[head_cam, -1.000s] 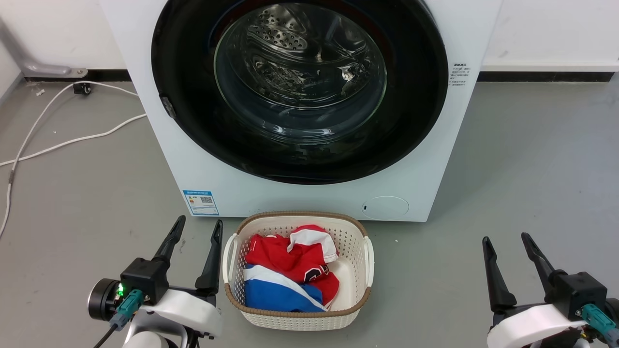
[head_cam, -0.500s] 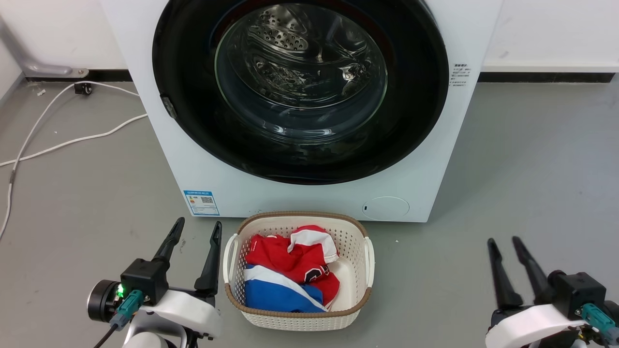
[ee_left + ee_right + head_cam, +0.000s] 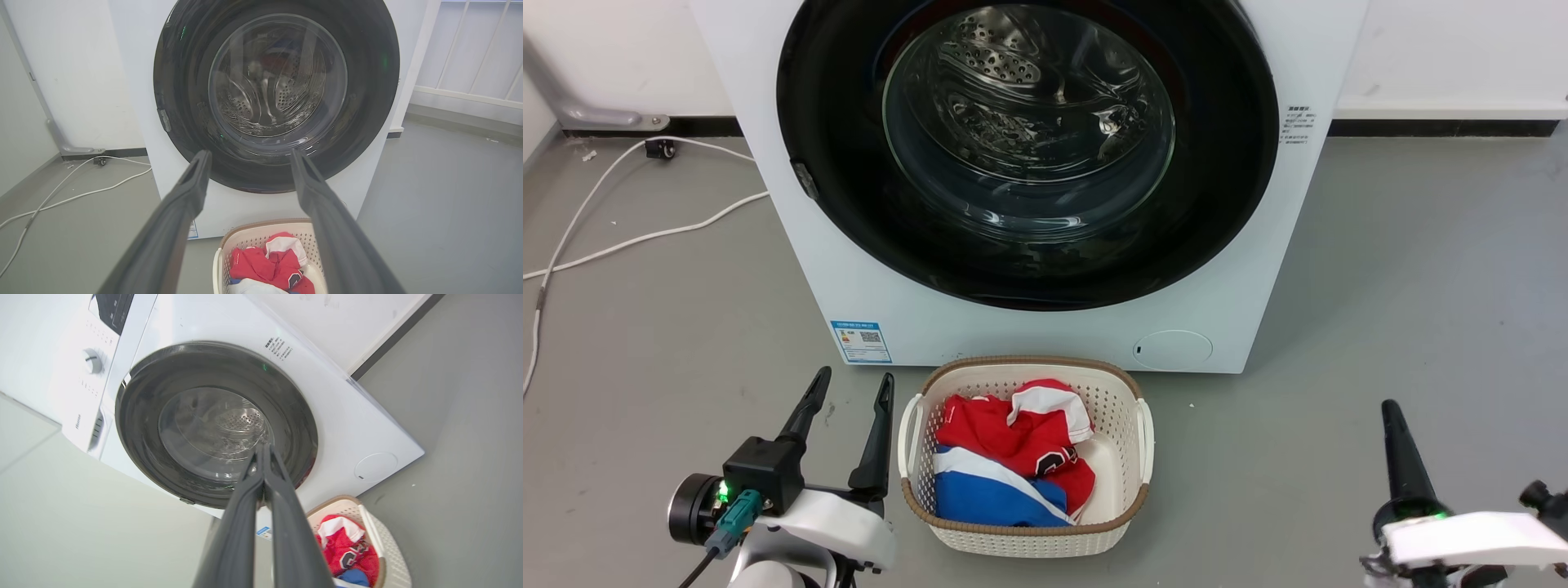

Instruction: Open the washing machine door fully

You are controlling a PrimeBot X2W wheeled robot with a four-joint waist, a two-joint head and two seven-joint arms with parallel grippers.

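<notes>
Far left of washer (image 3: 1045,335): white cable (image 3: 621,237) on grey floor (image 3: 645,343). In front of washer's lower left corner: left gripper (image 3: 855,376), fingers spread wide, nothing between them, tips aimed at washer, apart from it. Flush on washer front: washing machine door (image 3: 849,163), closed, nearly washer-wide, black ring with clear glass bowl centre, steel drum (image 3: 1005,65) visible through glass. Just before washer's base: perforated white basket (image 3: 1131,408) with red, white and blue clothes (image 3: 1013,445) inside. Low right on washer front: small round white flap (image 3: 1172,349). In front of washer's right corner, well apart from it: right gripper (image 3: 1388,406), fingers pressed together, gripping nothing.
</notes>
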